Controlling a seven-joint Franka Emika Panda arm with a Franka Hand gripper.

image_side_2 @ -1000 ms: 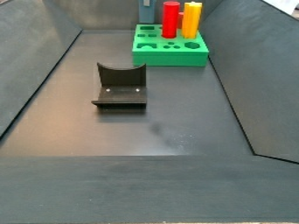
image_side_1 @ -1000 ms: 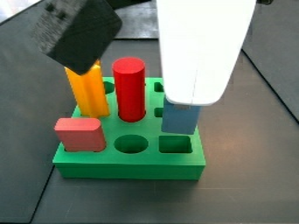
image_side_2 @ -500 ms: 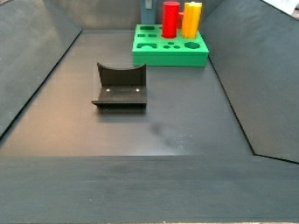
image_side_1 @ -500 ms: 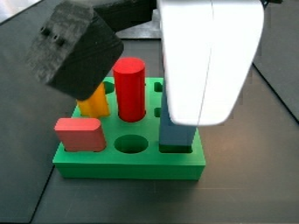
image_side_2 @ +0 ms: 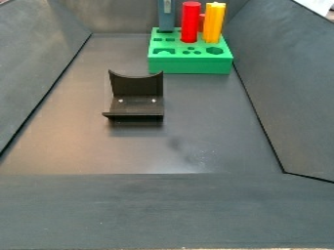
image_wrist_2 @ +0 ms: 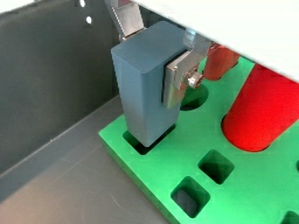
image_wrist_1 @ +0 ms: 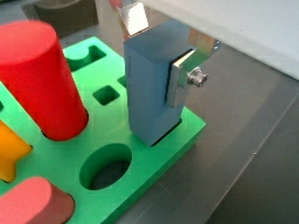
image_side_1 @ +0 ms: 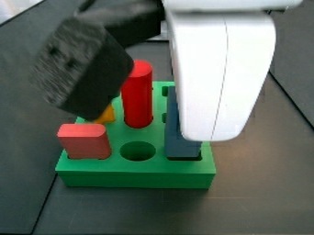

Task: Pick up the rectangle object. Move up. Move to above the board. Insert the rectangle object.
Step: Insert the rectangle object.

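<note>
Progress since a second ago — the rectangle object (image_wrist_1: 155, 83) has dropped: in a side view its lower end hung above the board (image_side_1: 196, 172) then, and now it's down at the slot's mouth. So the insert step looks underway, judging by how much blue still shows, not finished.

The gripper (image_wrist_2: 156, 54) sits right over the board at the far end of the worktop (image_side_2: 170, 137), and its fingers (image_wrist_1: 187, 74) are closed narrow on the slab's flat faces, near the top. In both wrist views the silver plates press against the blue, so it's holding the piece.

Long axis is straight up and down, upright as far as I can tell, with the bottom end pointing into a small rectangular hole at the board's edge (image_wrist_2: 149, 143). Its height is above the green surface.

Red cylinder (image_wrist_1: 41, 79) stands near it in its own hole, not touching. Salmon-pink block (image_side_1: 84, 140) and a yellow-orange peg (image_side_1: 103, 112) are on the board too. Fixture (image_side_2: 133, 96) sits mid-worktop, well apart — no risk there.
</note>
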